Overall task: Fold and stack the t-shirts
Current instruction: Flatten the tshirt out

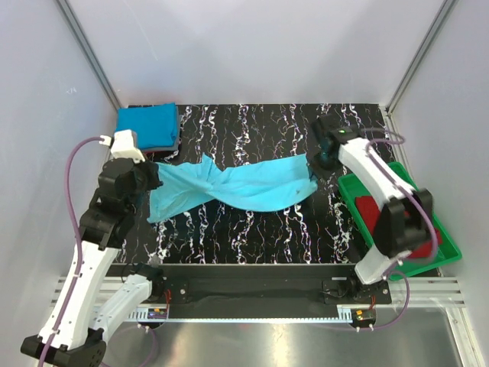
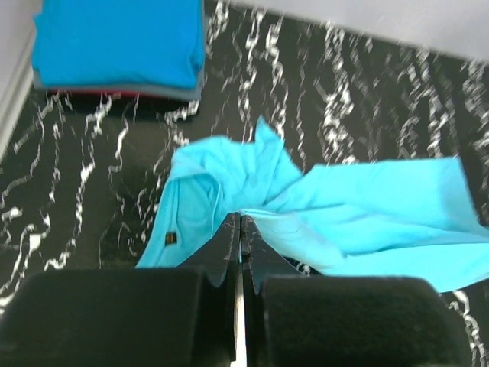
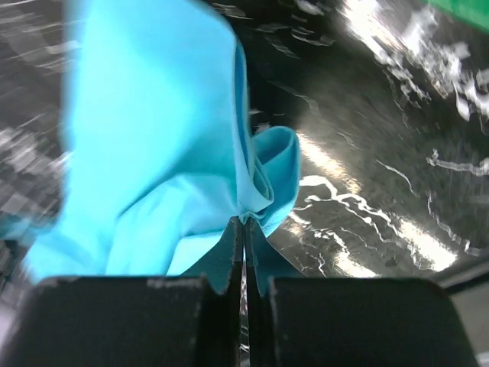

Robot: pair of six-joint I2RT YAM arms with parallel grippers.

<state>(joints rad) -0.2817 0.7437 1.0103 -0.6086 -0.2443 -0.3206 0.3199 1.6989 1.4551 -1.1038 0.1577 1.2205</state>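
A light turquoise t-shirt (image 1: 252, 187) hangs twisted and stretched across the middle of the black marbled table. My left gripper (image 1: 157, 180) is shut on its left end. In the left wrist view the jaws (image 2: 240, 219) pinch a fold of the turquoise cloth (image 2: 367, 214). My right gripper (image 1: 319, 162) is shut on the shirt's right end. The right wrist view shows the tips (image 3: 244, 222) closed on a bunched edge of the cloth (image 3: 153, 138). A folded stack (image 1: 147, 126) with a deeper blue t-shirt (image 2: 118, 42) on top lies at the back left corner.
A green plastic tray (image 1: 350, 187) sits at the right edge of the table, under my right arm, with a dark red t-shirt (image 1: 368, 208) inside. Grey and red edges show under the blue shirt in the stack. White walls enclose the back and sides.
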